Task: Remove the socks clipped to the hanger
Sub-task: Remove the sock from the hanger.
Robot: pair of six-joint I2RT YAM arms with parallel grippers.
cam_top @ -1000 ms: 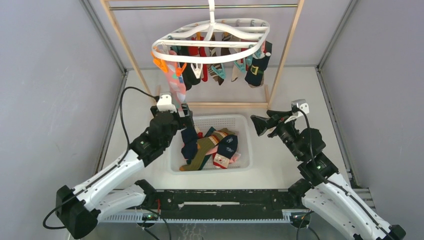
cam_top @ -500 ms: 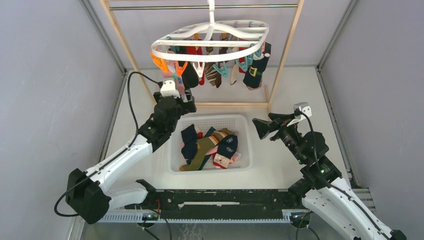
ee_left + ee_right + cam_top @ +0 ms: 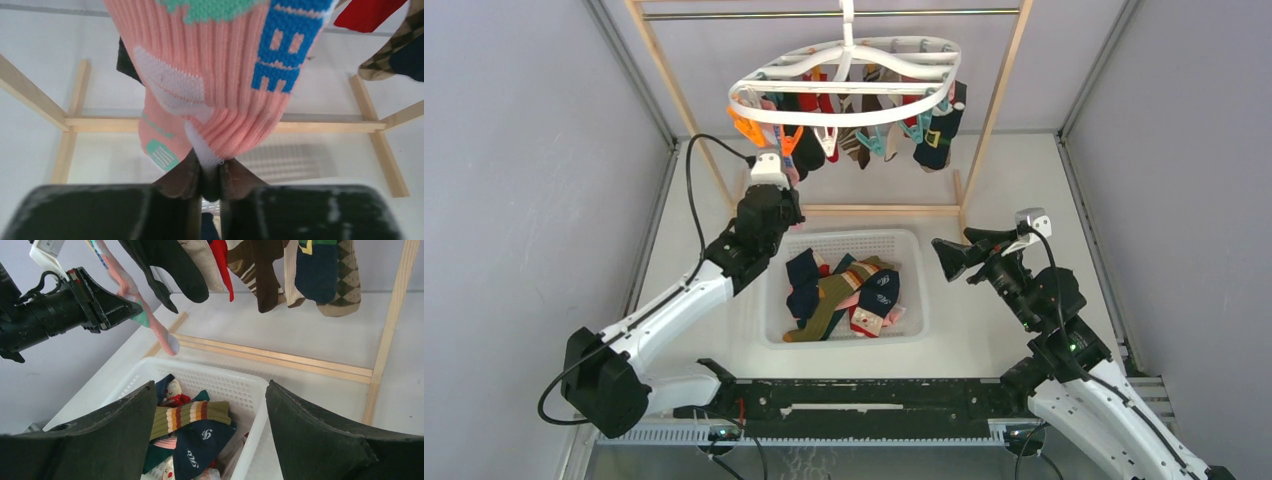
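The white oval hanger (image 3: 864,120) hangs from a rail, with several socks (image 3: 934,135) clipped under it. A salmon pink sock (image 3: 215,75) with blue and green patterns hangs at its left side. My left gripper (image 3: 210,167) is raised beside that sock and shut on its white heel. The right wrist view shows the same grip: the left gripper (image 3: 127,307) pinching the pink sock (image 3: 152,322) below dark, red, brown and navy socks (image 3: 310,265). My right gripper (image 3: 944,255) hovers open to the right of the basket, holding nothing.
A white mesh basket (image 3: 844,237) with several loose socks (image 3: 844,290) sits on the table between the arms. The wooden rack frame (image 3: 879,208) stands behind it, with uprights on both sides. Grey walls close in left and right.
My left arm has reached up and away toward the hanger's left side, and its gripper has gone from open to shut on the pink sock's heel. The right arm has barely shifted.
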